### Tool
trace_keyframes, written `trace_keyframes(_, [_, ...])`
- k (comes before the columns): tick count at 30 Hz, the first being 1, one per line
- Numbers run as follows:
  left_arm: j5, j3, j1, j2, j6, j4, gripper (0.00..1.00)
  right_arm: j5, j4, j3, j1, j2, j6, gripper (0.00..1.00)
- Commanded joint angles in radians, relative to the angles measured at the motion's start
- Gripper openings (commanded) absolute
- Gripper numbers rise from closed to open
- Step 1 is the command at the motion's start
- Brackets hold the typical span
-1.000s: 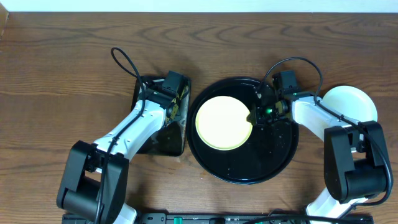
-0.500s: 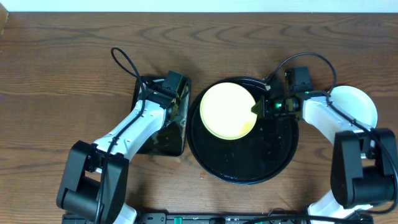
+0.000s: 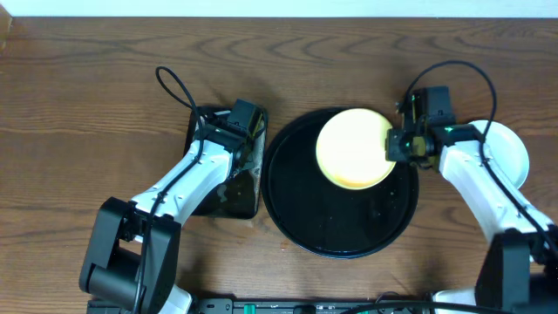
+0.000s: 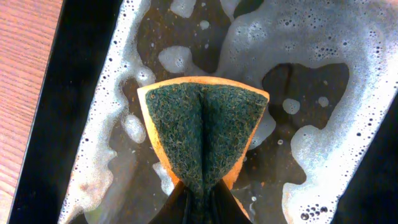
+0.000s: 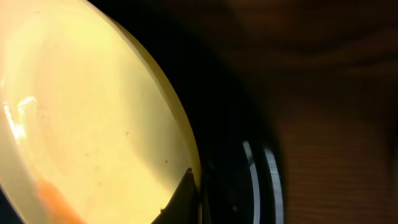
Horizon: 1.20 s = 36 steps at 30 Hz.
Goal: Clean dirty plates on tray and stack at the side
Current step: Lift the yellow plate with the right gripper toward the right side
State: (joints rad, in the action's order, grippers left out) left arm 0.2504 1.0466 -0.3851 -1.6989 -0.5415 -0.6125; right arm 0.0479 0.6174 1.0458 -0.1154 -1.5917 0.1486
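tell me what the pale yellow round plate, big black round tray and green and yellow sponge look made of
Pale yellow round plate: probably plastic or melamine, smooth semi-gloss with soft highlights; glazed ceramic possible.
Big black round tray: likely glossy plastic, sharp glints on its surface.
Green and yellow sponge: coarse green fibre scourer on soft yellow-orange foam, folded.

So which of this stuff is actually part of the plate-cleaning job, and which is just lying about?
In the job: yellow plate, black tray, white plate at the side, sponge, soapy pan.
Just there: wooden table, arm cable loop.
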Motion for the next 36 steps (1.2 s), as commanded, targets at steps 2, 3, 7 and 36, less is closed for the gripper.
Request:
trace_keyframes(2, [0.02, -0.005, 0.003, 0.014, 0.013, 0.0, 0.07, -0.059, 0.05, 0.038, -0.031, 0.032, -0.031, 0.01])
trace_keyframes(3, [0.02, -0.005, 0.003, 0.014, 0.013, 0.0, 0.07, -0.059, 0.076, 0.038, -0.049, 0.029, -0.031, 0.01])
trace_keyframes(7, [0.02, -0.005, 0.003, 0.014, 0.013, 0.0, 0.07, -0.06, 0.14, 0.038, -0.096, 0.029, -0.048, 0.01])
trace_keyframes(36, [0.02, -0.005, 0.003, 0.014, 0.013, 0.0, 0.08, -0.321, 0.166, 0.039, -0.194, 0.029, -0.06, 0.01])
